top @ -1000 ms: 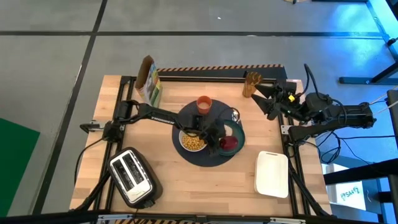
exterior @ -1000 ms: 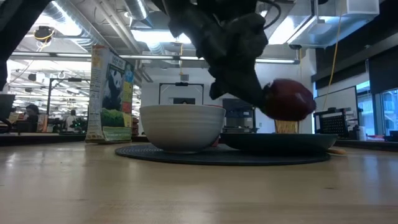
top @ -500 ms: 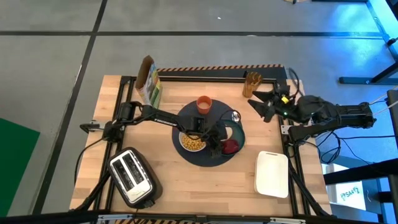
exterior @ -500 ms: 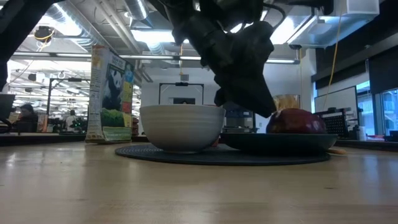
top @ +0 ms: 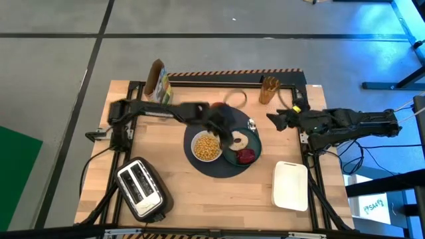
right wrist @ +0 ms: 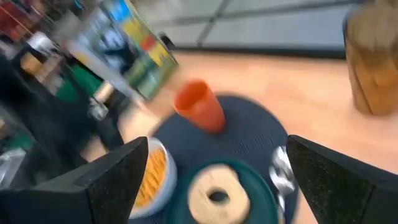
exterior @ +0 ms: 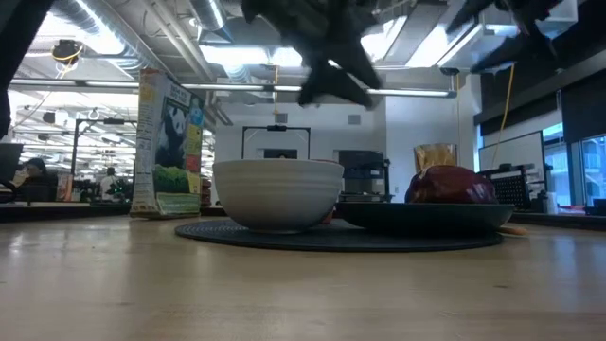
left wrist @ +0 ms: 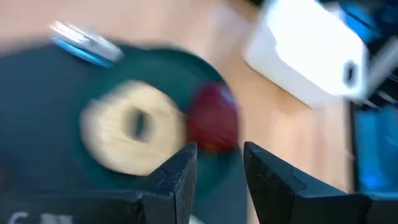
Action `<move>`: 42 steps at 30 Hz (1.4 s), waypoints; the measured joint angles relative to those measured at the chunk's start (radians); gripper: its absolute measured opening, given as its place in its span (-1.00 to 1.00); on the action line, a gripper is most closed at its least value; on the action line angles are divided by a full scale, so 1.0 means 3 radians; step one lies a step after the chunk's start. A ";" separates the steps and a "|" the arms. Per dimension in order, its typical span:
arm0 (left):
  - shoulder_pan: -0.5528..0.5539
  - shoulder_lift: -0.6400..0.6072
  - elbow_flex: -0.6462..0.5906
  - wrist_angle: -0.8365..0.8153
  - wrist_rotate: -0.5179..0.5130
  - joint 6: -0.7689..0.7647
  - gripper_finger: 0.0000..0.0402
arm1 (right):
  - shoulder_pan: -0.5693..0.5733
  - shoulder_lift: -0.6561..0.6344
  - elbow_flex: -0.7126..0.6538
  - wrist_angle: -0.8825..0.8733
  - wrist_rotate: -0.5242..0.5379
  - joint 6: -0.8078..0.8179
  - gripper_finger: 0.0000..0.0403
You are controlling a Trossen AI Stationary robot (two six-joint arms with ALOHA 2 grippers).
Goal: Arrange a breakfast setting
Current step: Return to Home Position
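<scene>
fruit: dark-red fruit (top: 246, 155) sits on teal plate (top: 230, 155), touching toasted ring (top: 240, 141); looks round, hard, smooth, may roll; hold its sides | left end effector (left wrist: 221, 152): above plate's edge; fingers slightly apart, empty | right end effector (right wrist: 217, 143): beside plate; fingers wide apart

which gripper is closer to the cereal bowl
Left. The left gripper is raised over the mat just beside the white bowl; the right gripper is beyond the teal plate, off the mat.

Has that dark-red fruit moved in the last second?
Yes. In the low view, the dark-red fruit has sunk from the rim height of the white bowl down onto the teal plate.
</scene>
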 joint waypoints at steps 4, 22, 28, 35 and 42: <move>0.0275 -0.0321 0.0004 -0.0037 -0.0451 0.0406 -0.37 | 0.0000 0.0071 -0.0004 -0.0206 -0.0153 0.0130 0.83; 0.1180 -0.0246 -0.0003 -0.0282 -0.0428 0.0564 -0.37 | -0.0161 0.0617 -0.0217 -0.1149 -0.0760 0.0870 0.83; 0.1054 -0.0305 -0.0003 -0.0276 -0.0334 0.0557 -0.37 | -0.0220 0.0712 -0.0461 -0.0747 -0.1086 0.0898 0.83; 0.0951 -0.0778 -0.0003 -0.0125 -0.0295 0.0796 -0.40 | -0.0217 0.0548 -0.0317 0.0118 -0.0843 0.0058 0.79; 0.1021 -0.1369 -0.0094 0.0274 -0.0237 0.1156 -0.67 | -0.0225 0.0466 -0.0164 0.1041 -0.0905 -0.0799 0.16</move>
